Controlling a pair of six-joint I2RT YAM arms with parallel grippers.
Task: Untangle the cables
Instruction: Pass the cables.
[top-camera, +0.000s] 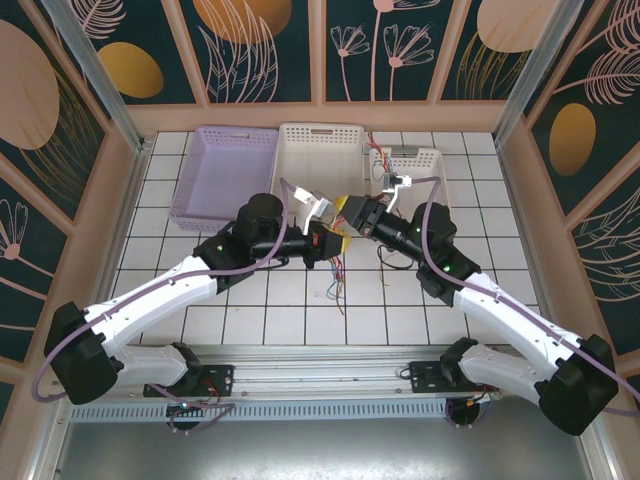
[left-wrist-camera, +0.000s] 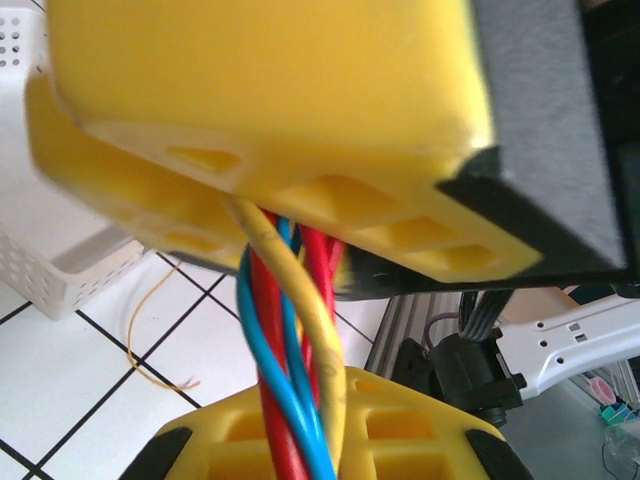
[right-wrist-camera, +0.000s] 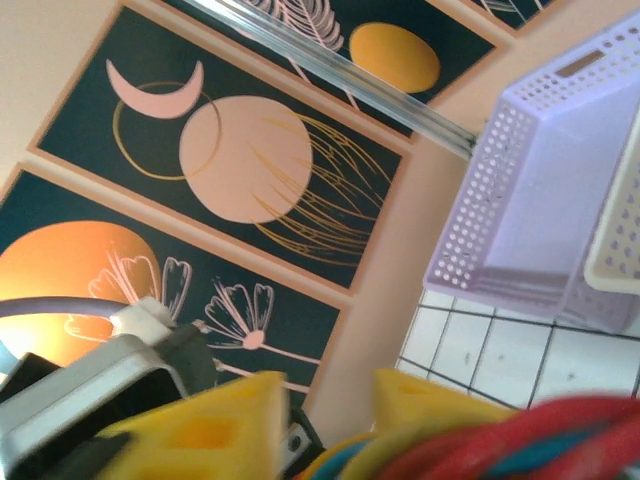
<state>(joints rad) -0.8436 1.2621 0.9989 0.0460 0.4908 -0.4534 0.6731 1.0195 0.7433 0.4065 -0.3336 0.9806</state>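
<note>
At the centre of the table (top-camera: 250, 322), I see left fingers (left-wrist-camera: 280, 90) clenched on the twisted cables (left-wrist-camera: 290, 340); right fingers (right-wrist-camera: 222, 432) alongside, grip I cannot tell.

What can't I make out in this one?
- Top view: the arms cover where the cables are held; strands too thin to count.
- Right wrist: cables blurred and cut by the bottom edge; right gripper's hold unclear.
- Left wrist: bundle's ends hidden behind yellow fingers.
</note>
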